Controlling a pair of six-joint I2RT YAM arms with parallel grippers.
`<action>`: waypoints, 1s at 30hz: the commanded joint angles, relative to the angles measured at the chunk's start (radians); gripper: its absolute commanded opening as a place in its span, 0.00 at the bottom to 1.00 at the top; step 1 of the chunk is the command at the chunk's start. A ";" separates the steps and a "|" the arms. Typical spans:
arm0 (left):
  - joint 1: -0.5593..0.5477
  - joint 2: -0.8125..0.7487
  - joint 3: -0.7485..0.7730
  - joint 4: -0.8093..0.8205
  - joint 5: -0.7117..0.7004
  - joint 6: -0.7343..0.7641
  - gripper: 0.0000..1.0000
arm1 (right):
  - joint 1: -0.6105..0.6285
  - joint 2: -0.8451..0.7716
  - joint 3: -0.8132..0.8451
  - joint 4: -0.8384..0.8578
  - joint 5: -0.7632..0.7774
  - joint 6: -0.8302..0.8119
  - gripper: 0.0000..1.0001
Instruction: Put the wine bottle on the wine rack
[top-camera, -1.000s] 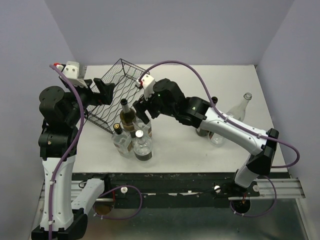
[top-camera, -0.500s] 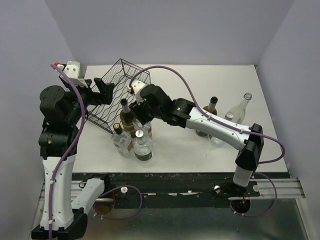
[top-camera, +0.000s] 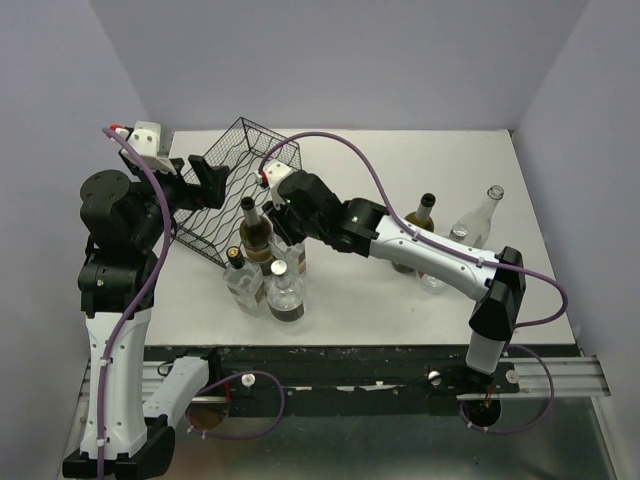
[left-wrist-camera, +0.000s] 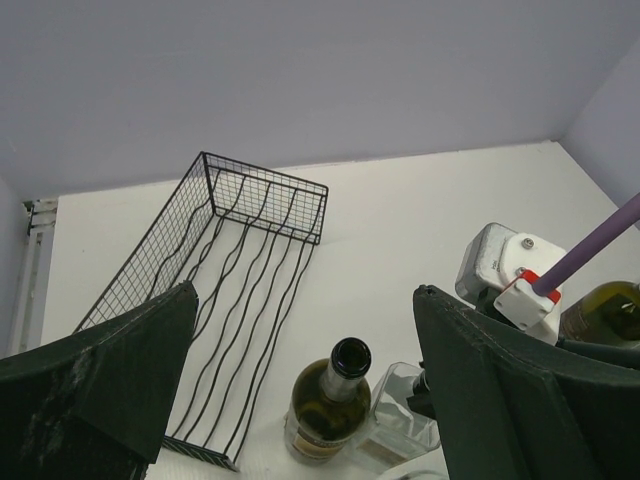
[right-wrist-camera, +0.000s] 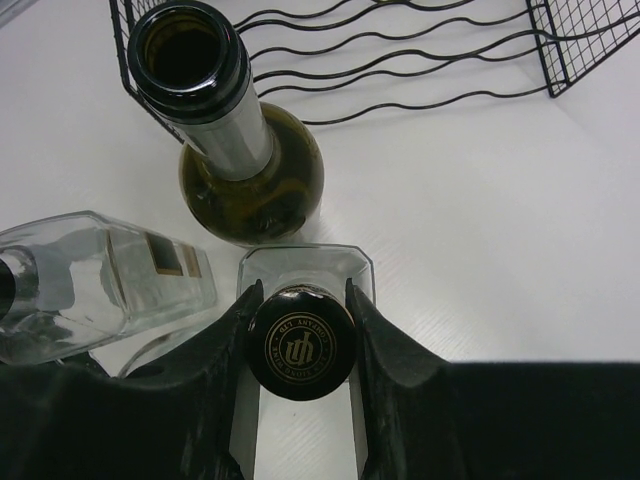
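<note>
Wine rack (top-camera: 236, 188): black wire. Open rectangular frame with fine mesh walls and a floor of wavy wires running lengthwise. It lies in the far-left corner of the table, turned askew to the table's edges.

Wine bottle (right-wrist-camera: 301, 342): clear glass, square shoulders, black cap bearing a gold emblem. It stands upright on the table off the rack's near end, just beside a dark green open-necked bottle (right-wrist-camera: 245, 165) that stands between it and the rack. Its cap is clamped between the black fingers of the right gripper (right-wrist-camera: 302, 300).
</note>
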 joint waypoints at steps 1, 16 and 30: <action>0.005 -0.010 -0.015 0.031 -0.010 0.000 0.99 | 0.007 -0.009 -0.003 0.004 0.078 -0.024 0.01; 0.006 0.007 -0.061 0.121 0.239 0.018 0.99 | -0.071 -0.164 0.018 -0.076 0.118 0.018 0.01; -0.397 0.229 -0.022 0.274 0.352 0.076 0.99 | -0.275 -0.348 0.179 -0.317 0.022 0.163 0.01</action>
